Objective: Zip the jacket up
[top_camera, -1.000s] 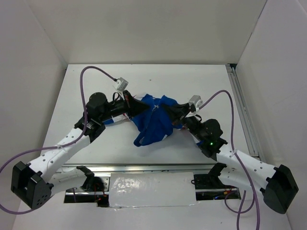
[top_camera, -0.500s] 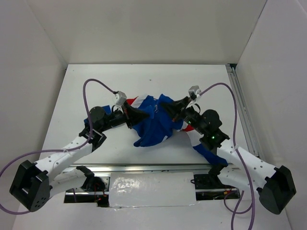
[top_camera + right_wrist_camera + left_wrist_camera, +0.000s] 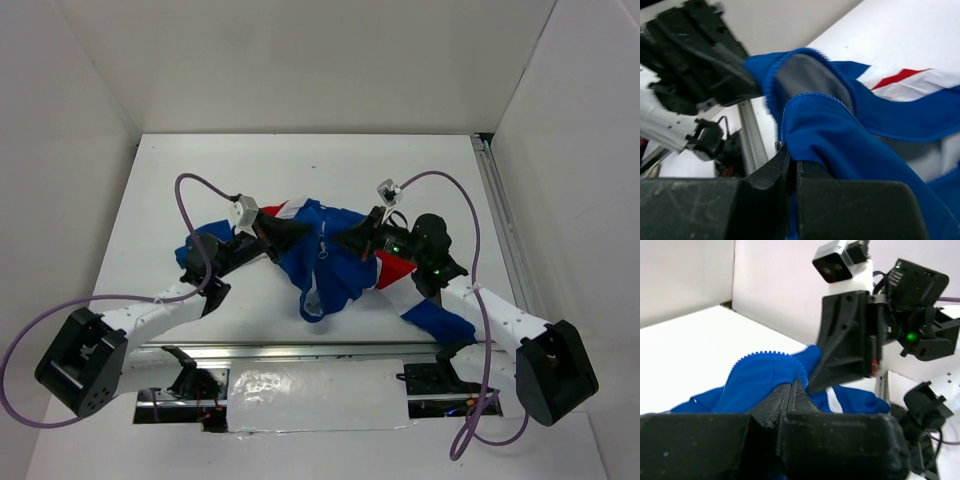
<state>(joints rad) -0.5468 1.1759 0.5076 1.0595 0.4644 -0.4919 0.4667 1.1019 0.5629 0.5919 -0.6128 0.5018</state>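
Note:
The blue jacket with red and white panels hangs bunched between my two grippers above the table's middle. My left gripper is shut on a blue front edge lined with zipper teeth. My right gripper is shut on the facing blue edge, with a small metal zipper piece at its fingertips. The two grippers point at each other, close together. A sleeve trails down to the table near the right arm. The chest lettering is hidden in folds.
White walls enclose the white table on three sides. A metal rail runs along the right edge. Purple cables loop from both wrists. The arm bases sit at the near edge.
Both grippers have drawn closer together and lowered the jacket's front edges. The right gripper turned and its wrist dropped; the jacket's bunched lower part shifted toward the near side.

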